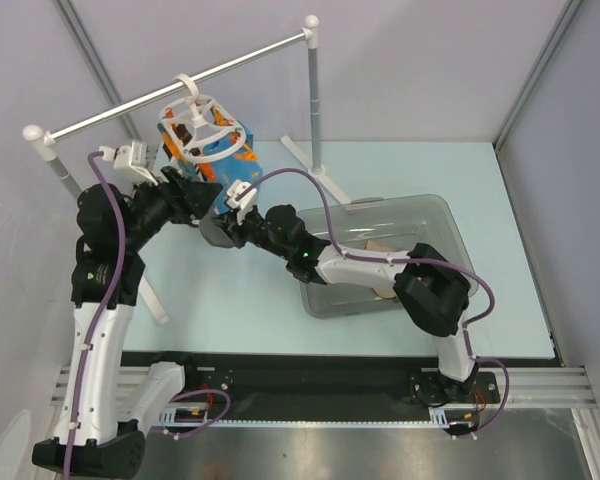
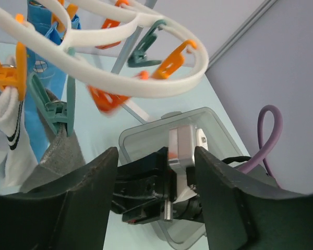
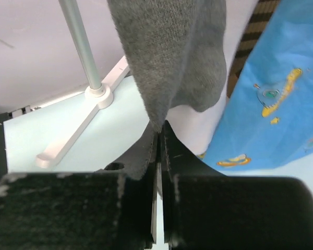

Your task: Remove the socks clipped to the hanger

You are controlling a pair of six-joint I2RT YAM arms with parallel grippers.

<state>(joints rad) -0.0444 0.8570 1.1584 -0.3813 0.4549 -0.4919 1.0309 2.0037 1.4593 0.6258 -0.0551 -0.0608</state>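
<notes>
Hanging grey sock (image 3: 172,52), long axis vertical

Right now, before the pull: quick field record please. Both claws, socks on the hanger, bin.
left claw: open, nothing between the fingers
right claw: shut on the lower edge of the grey sock
grey sock: hanging, top in a green clip
white sock: black stripes, held by an orange clip
hanger: white ring, hooked on the rail
blue cloth: hangs beside the grey sock
bin: clear, on the table to the right of the hanger
</notes>
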